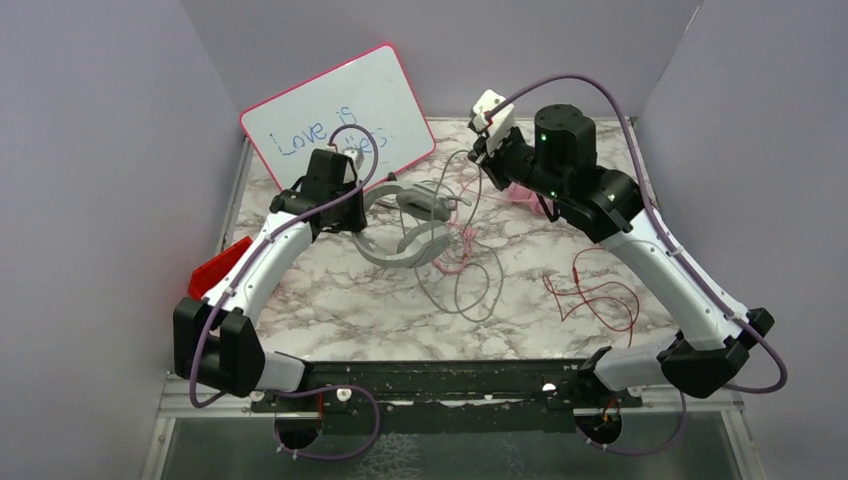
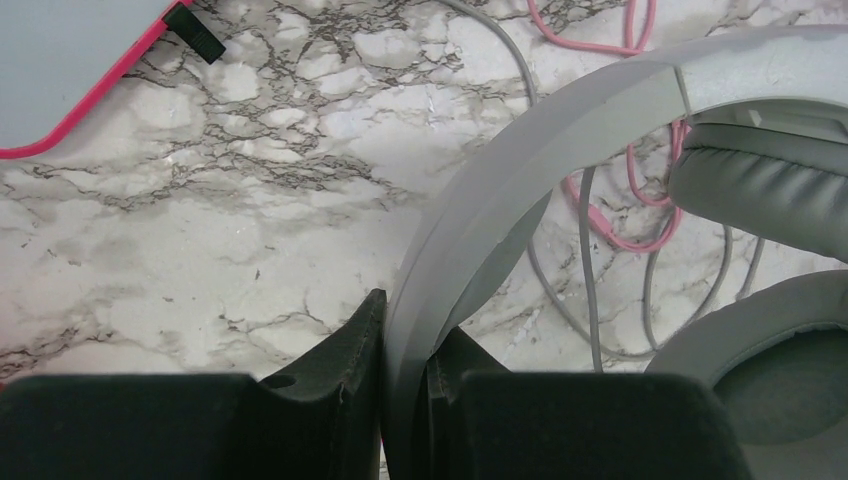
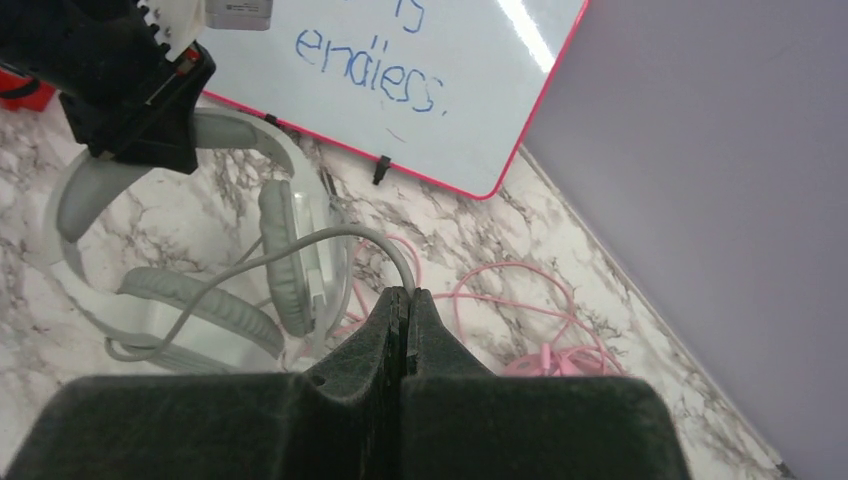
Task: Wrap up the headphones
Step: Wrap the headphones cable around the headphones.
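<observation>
Headphones of grey colour are in the middle of the marble table, near the whiteboard. We clamp their headband in our left gripper. Our right gripper is closed on the grey cable, which rises from the ear cups. A pink cable lies just beside them.
</observation>
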Controlling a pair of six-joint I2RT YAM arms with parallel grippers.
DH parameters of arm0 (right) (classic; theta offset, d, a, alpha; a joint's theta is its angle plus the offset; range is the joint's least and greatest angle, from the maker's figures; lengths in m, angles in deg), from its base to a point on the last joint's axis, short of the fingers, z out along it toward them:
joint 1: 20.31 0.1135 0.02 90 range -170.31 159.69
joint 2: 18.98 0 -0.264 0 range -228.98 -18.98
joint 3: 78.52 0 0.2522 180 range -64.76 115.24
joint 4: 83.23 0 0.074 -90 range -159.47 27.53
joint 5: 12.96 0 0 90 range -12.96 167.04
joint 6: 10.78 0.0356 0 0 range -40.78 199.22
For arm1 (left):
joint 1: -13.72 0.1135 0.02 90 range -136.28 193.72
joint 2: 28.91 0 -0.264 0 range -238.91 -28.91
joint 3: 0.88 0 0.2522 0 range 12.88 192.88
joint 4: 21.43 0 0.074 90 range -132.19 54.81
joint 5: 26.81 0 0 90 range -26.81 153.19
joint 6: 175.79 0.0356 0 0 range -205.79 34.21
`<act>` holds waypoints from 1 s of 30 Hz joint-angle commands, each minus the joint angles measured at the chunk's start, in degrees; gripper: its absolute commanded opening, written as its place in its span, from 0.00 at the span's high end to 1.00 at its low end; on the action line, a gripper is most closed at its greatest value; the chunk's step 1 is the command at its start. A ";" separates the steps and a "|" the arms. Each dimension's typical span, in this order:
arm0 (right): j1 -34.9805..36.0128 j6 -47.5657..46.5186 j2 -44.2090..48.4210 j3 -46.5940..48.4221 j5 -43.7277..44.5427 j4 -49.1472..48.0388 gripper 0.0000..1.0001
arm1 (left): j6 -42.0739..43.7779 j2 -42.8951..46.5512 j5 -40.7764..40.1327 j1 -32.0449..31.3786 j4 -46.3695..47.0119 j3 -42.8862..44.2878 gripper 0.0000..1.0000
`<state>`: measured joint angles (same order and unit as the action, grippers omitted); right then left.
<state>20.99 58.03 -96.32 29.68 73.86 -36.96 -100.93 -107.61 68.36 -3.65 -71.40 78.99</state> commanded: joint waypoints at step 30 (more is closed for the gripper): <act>-2.98 -2.81 -25.21 21.40 -19.39 -6.64 1.00 | 3.67 7.56 17.22 -4.61 0.79 1.26 1.00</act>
<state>18.57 50.49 -119.27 46.81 60.62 -41.57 -95.86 -101.77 83.53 -5.94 -72.31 78.99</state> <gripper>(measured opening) 0.011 0.168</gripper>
